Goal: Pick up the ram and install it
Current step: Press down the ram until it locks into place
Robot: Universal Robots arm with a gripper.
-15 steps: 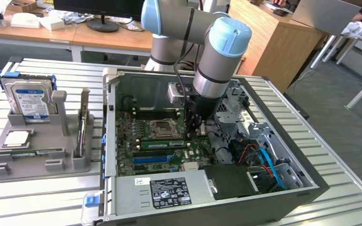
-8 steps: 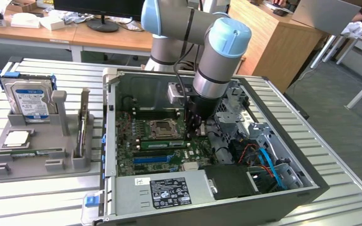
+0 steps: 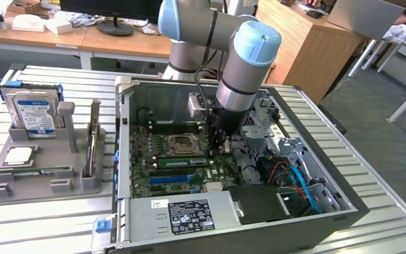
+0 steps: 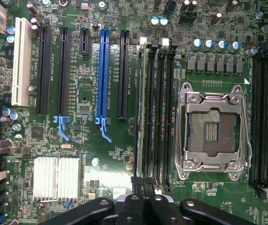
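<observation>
Ram, thin green stick, stands edge-up in a black slot beside the empty metal CPU socket on the green motherboard. Gripper jaws pressed together at the stick's end. Blue and white plastic slots, finned silver heatsink. Hard drive with blue-white label, text unreadable, on grey holder.

Counted one robot arm, one computer case, one hard drive and one grey holder. The motherboard had one CPU socket, one blue slot, one white slot, one heatsink and one ram.
</observation>
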